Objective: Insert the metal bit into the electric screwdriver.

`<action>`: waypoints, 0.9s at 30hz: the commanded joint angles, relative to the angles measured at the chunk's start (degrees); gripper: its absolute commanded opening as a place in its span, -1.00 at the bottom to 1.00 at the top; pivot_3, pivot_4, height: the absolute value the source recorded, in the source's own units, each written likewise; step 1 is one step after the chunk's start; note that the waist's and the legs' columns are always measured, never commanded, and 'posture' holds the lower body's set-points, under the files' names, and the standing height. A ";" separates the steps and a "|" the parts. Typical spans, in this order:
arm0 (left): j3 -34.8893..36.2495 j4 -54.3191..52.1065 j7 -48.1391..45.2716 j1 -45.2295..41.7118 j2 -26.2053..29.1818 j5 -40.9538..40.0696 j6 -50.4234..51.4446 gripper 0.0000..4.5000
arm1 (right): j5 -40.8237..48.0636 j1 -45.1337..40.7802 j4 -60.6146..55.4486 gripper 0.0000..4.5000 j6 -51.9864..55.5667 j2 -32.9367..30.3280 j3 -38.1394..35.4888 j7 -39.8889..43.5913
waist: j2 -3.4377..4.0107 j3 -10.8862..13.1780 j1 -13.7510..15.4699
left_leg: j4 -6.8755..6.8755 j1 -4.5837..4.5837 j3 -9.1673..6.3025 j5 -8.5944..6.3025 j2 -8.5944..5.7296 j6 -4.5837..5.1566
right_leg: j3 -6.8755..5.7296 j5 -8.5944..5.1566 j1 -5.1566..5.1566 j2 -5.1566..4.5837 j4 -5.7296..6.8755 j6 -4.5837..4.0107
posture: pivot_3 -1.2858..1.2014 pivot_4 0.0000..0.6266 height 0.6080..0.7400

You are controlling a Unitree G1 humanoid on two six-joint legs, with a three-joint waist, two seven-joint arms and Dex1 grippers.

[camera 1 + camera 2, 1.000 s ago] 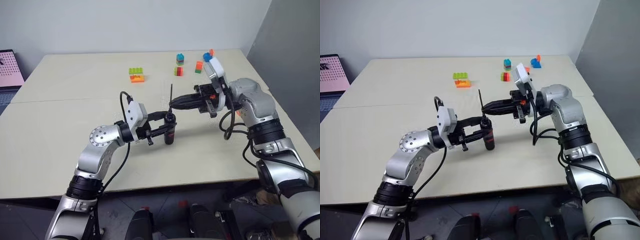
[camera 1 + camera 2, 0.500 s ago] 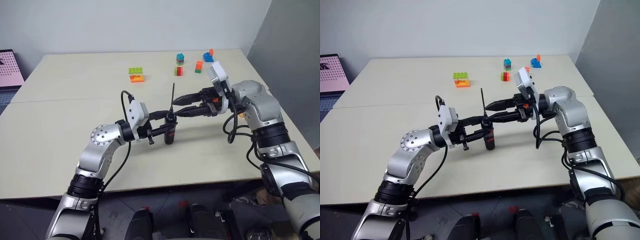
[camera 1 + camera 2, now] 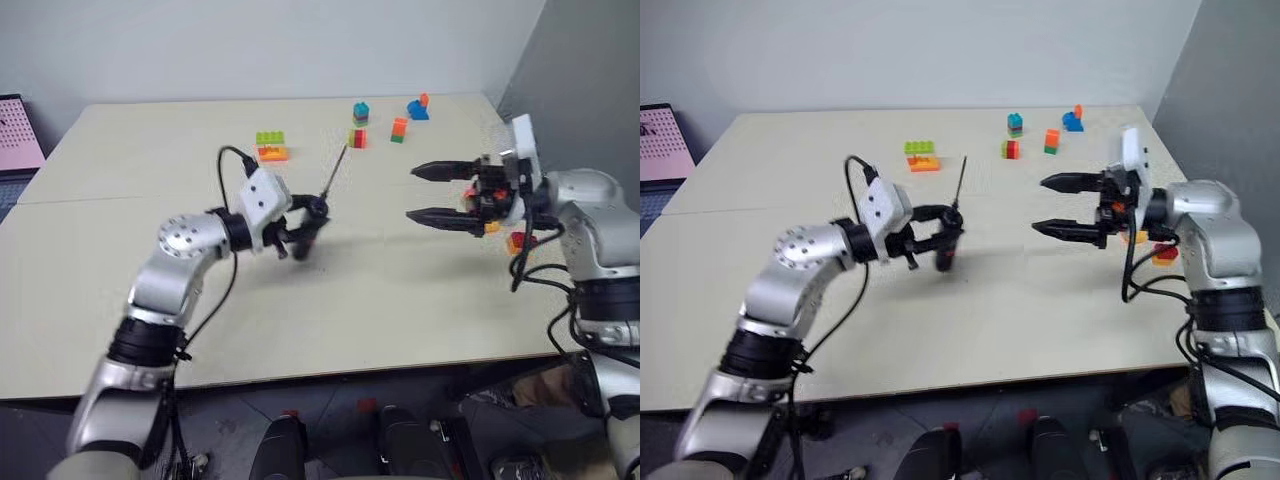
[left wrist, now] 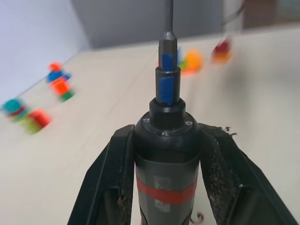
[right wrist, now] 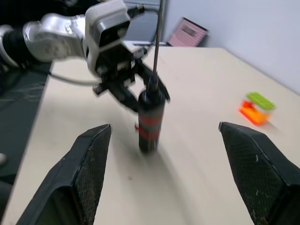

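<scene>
My left gripper pinches the black, red-banded electric screwdriver; thin grey metal bit sticks out its tip. Right gripper spread wide, holding nothing.

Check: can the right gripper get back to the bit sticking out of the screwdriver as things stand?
Probably yes. The right gripper is open, pointing at the metal bit, which stands up from the electric screwdriver in the left gripper. Only bare table lies between them.
</scene>
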 commanded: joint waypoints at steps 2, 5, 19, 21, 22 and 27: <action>-5.49 5.48 -5.30 -7.61 4.97 9.21 -3.94 -0.28 | -3.46 3.96 -11.18 0.71 -0.87 -5.87 -1.42 -4.31 | -0.03 0.03 0.38 | -0.03 -0.10 -0.01 0.00 0.00 0.00 | -0.05 -0.06 -0.03 -0.01 -0.04 0.06 | 0.03 -0.52 1.00; -10.90 12.60 -10.24 -12.22 3.85 13.30 -6.25 -0.28 | -4.91 7.37 -17.72 0.71 3.00 -9.98 -1.36 -7.19 | -0.03 0.04 1.18 | -0.02 -0.28 0.03 -0.01 -0.01 -0.01 | -0.08 -0.14 -0.13 -0.04 -0.12 0.10 | 0.03 -0.52 1.00; -21.18 43.42 -9.89 -23.46 -11.94 27.33 -22.05 -0.28 | -3.09 17.28 -29.26 0.71 6.59 -19.36 -0.63 -4.92 | -0.11 0.08 1.13 | 0.15 -0.37 0.07 -0.02 -0.05 0.00 | -0.04 -0.15 -0.15 -0.09 -0.11 0.14 | 0.03 -0.52 1.00; -21.38 45.43 -10.43 -24.16 -12.76 28.20 -23.38 -0.28 | -2.93 17.46 -29.58 0.71 6.62 -19.52 -0.57 -5.15 | -0.13 0.10 1.23 | 0.17 -0.37 0.06 -0.02 -0.05 0.00 | -0.04 -0.14 -0.15 -0.09 -0.09 0.17 | 0.03 -0.52 1.00; -21.40 46.25 -10.46 -24.43 -13.10 28.60 -23.95 -0.28 | -2.86 17.58 -29.68 0.71 6.44 -19.59 -0.55 -5.20 | -0.13 0.10 1.23 | 0.17 -0.36 0.06 -0.02 -0.05 0.00 | -0.04 -0.14 -0.14 -0.09 -0.09 0.17 | 0.03 -0.52 1.00; -20.08 47.19 -12.74 -25.03 -14.32 28.19 -22.77 0.09 | -2.28 17.89 -30.09 0.71 6.68 -19.42 -0.52 -5.40 | -0.14 0.10 1.30 | 0.19 -0.37 0.06 -0.02 -0.05 0.00 | -0.04 -0.13 -0.13 -0.09 -0.08 0.17 | 0.03 -0.52 1.00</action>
